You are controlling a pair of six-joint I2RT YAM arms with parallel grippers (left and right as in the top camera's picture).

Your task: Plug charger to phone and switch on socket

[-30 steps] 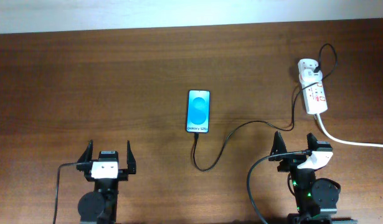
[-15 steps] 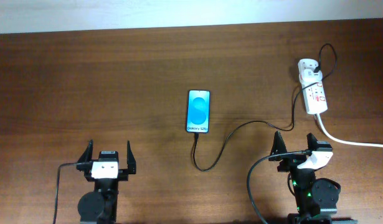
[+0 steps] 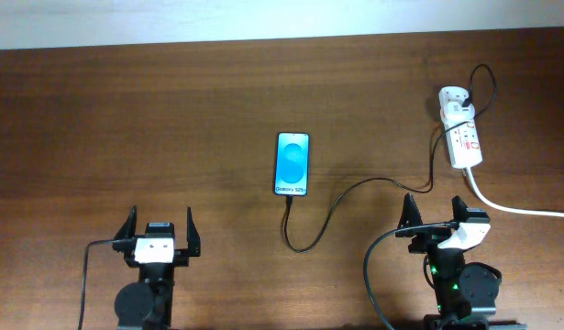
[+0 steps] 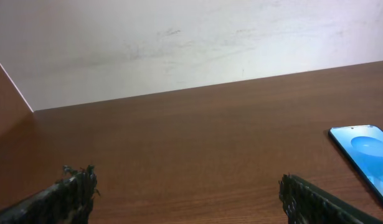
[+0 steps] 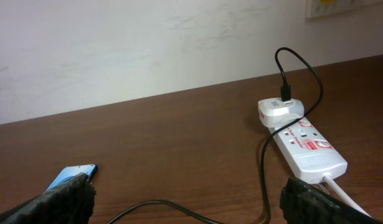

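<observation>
The phone lies flat mid-table, blue screen up, white text strip at its near end; it also shows in the left wrist view and the right wrist view. The black charger cable loops from the phone's near end across to a white adapter on the socket at the back right; the cable and the socket show in the right wrist view. Whether the plug tip is seated in the phone I cannot tell. My left gripper and right gripper are open and empty near the front edge.
The socket's thick white cord runs off to the right edge of the table. A pale wall stands behind the table's far edge. Bare brown tabletop lies left of the phone.
</observation>
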